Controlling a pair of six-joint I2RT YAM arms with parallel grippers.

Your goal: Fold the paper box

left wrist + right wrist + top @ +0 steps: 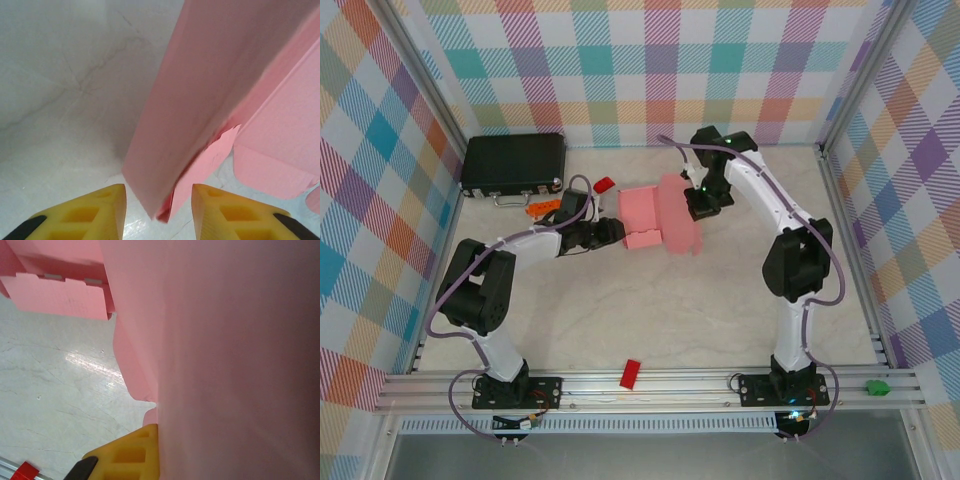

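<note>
1. The light-pink thin-card paper box point(660, 218) is plain pink all over.
2. The flat marble-look table point(670, 310) is off-white with faint grey veins.
3. The panel walls point(620, 60) carry pastel plaid in teal, orange, pink, purple and yellow.
4. The rectangular hard case point(513, 163) is black.
5. The small rectangular block point(631, 373) is red.
6. The left tool point(159, 205) has yellow fingers point(90, 217) with black backs.

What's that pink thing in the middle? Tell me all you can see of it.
The paper box is thin light-pink card, half folded: some panels stand up, flaps lie flat on the marbled table. The right gripper pinches one panel in its jaws; the left gripper straddles an upright edge, jaws open.
</note>
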